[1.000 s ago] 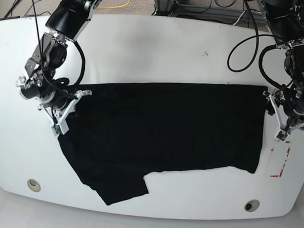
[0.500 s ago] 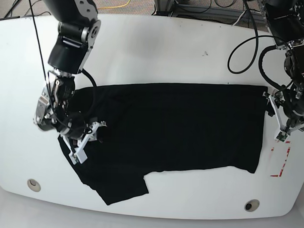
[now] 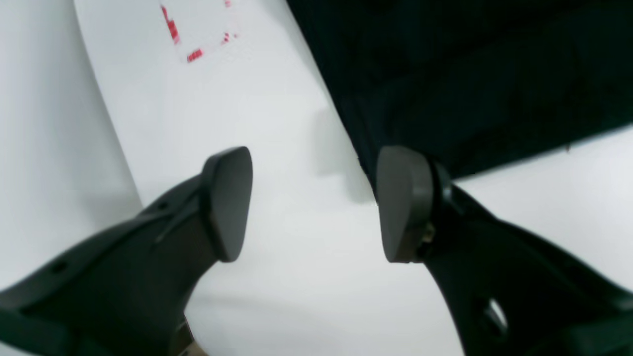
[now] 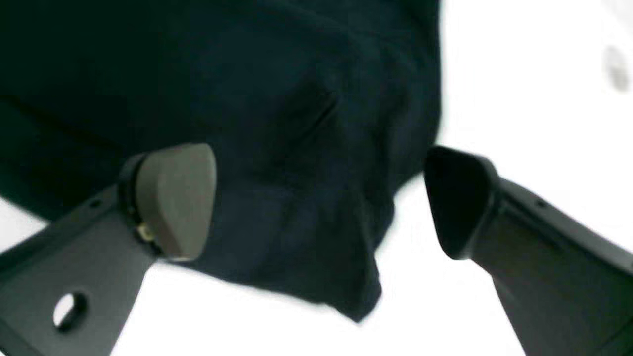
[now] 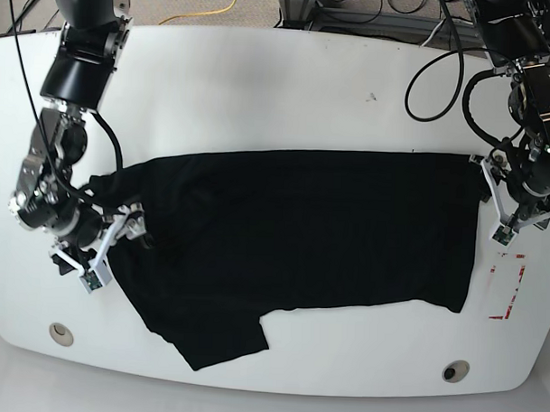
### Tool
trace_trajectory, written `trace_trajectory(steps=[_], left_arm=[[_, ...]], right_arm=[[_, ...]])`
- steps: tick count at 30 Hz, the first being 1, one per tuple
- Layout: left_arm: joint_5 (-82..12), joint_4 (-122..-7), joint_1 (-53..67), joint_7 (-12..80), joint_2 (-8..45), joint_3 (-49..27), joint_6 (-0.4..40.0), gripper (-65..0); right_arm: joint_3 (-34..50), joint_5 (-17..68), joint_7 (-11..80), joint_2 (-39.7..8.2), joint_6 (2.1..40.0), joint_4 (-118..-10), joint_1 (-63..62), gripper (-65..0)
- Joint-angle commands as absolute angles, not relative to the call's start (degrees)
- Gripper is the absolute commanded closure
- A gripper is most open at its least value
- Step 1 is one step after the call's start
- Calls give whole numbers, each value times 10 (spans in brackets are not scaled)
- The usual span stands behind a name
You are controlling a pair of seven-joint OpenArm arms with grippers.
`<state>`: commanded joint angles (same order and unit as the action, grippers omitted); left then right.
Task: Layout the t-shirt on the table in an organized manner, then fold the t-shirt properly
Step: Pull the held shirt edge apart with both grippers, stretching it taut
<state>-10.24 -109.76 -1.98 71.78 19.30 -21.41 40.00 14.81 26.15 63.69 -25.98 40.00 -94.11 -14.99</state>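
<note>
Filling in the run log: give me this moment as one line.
left end effector: open, at t-shirt edge | right end effector: open over sleeve | table: shirt spread

One black t-shirt (image 5: 301,239) lies on one white table (image 5: 261,88). Two arms reach over the table, one at the left and one at the right, each with one gripper: the right gripper (image 5: 111,245) and the left gripper (image 5: 496,209), two in all. Each gripper shows two fingers in its wrist view, spread apart. Two round grey grommets sit near the table's near edge, one at the left (image 5: 61,333) and one at the right (image 5: 455,370). One red dashed mark (image 5: 509,286) lies at the right.
</note>
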Motion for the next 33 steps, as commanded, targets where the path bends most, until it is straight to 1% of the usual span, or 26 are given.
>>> trace_trajectory(steps=[2,6,8,12,17,25,27,28,30,33], left_arm=[[-102,-1097,1,692,200,-228,400,-372],[-102,-1093,22,653,201,-246,400,-372],[-102,-1092,32,640,201,-246,400,-372],[-102,-1086,33,634,195,-246,400,-372],[-102,-1044,27,616,189,-248,400,-372],[-102,-989,3,604,188,-247,400,-372],[-102,-988,2,604,188,-247,400,-372],[-102,-988,0,604,188,-247,400,-372],[-102,-987,0,604,188,-248,400,-372],[-102,-985,0,602,189,-256,400,-372]], right_arm=[[153,262,630,-274,400,-938,-126,-648],[177,262,589,-279,400,-903,-85,-590],[178,262,569,-284,400,-876,-82,-574],[178,262,525,-292,400,-814,-83,-575],[175,262,473,-293,400,-746,-100,-574],[175,262,414,-294,400,-622,-136,-569],[175,262,404,-294,400,-610,-138,-566],[175,262,400,-293,400,-604,-138,-550],[175,262,394,-292,400,-600,-138,-472],[175,262,393,-291,400,-600,-135,-281]])
